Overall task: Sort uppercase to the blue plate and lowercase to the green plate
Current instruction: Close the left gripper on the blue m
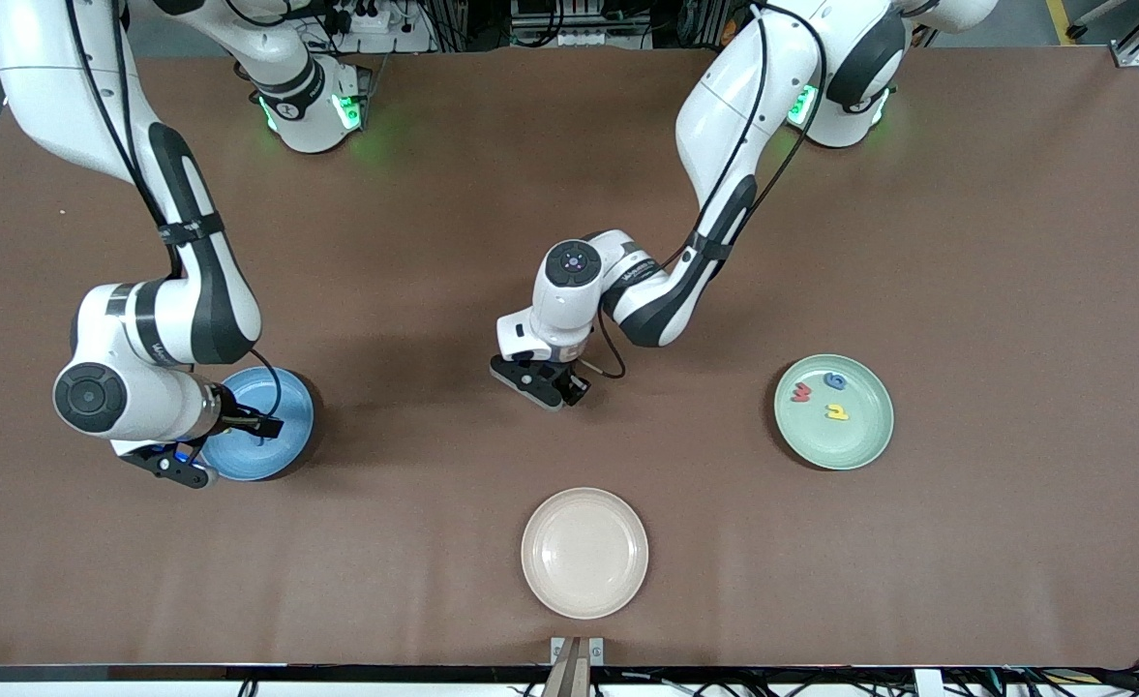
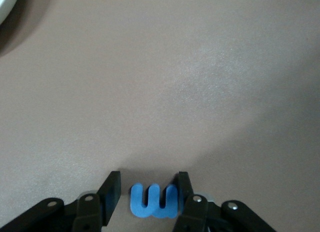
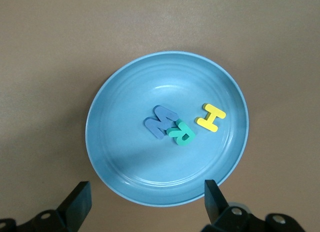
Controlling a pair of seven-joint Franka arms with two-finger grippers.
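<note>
Blue m [image 2: 154, 201] flat on table, between left hand's [image 2: 149, 194] fingers (arches inward)

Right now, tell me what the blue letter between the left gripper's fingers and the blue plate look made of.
Blue m: likely foam; matte, flat-cut, thick soft edges. Blue plate: probably glazed ceramic or hard plastic; smooth, with soft highlights and faint rings.

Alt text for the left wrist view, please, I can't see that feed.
The left pincer sits low on the brown table, its fingers on either side of a small blue foam m, one touching it. A pale plate's rim shows at one corner.
</note>
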